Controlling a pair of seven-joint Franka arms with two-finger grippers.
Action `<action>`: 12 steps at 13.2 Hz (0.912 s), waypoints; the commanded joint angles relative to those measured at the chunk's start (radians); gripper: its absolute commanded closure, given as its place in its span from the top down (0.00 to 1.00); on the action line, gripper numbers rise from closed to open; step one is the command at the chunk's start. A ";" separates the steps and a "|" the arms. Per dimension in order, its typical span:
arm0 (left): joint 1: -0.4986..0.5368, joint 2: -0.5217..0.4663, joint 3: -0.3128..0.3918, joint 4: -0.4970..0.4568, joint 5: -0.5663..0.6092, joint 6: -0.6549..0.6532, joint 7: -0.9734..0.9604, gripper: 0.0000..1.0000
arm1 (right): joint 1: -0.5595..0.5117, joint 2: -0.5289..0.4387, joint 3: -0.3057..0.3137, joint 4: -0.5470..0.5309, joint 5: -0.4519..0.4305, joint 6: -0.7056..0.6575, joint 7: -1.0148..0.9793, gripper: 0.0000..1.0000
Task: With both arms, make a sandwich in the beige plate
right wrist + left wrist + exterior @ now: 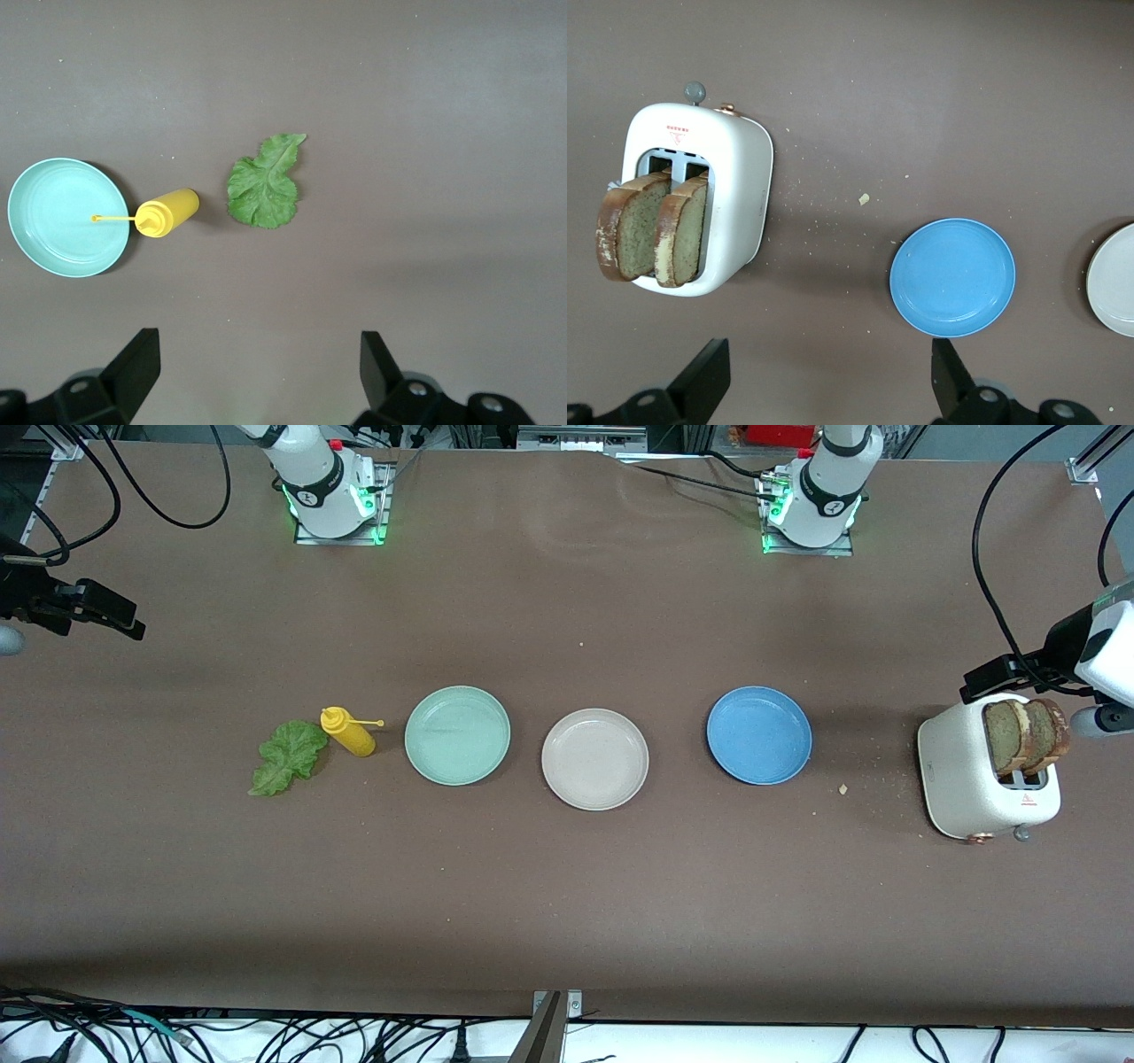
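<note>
The beige plate [594, 759] lies mid-table with nothing on it; its rim [1118, 282] shows in the left wrist view. Two brown bread slices [1025, 735] [654, 232] stand up out of a white toaster [961, 779] [740, 177] at the left arm's end. A green lettuce leaf [288, 756] [264, 181] lies flat at the right arm's end. My left gripper [988, 680] [828, 359] hangs open over the table beside the toaster, holding nothing. My right gripper [120, 615] [259, 347] hangs open above the table's right-arm end, holding nothing.
A blue plate [759, 735] [952, 277] sits between the beige plate and the toaster. A mint-green plate [457, 735] [62, 217] sits toward the right arm's end, with a yellow squeeze bottle [349, 732] [168, 212] lying between it and the lettuce. Crumbs lie near the toaster.
</note>
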 commanded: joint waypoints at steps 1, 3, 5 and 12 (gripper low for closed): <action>-0.005 -0.002 0.001 0.001 0.003 0.008 0.003 1.00 | -0.002 0.012 0.000 0.027 0.014 -0.012 0.007 1.00; -0.005 -0.002 0.001 0.001 0.003 0.008 0.003 1.00 | -0.002 0.010 0.000 0.026 0.015 -0.018 0.007 1.00; -0.005 -0.002 0.001 0.001 0.003 0.008 0.003 1.00 | -0.002 0.010 0.000 0.027 0.014 -0.014 0.007 1.00; -0.003 0.002 0.001 0.003 0.003 0.010 0.003 1.00 | 0.000 0.010 0.003 0.026 0.002 -0.020 0.005 1.00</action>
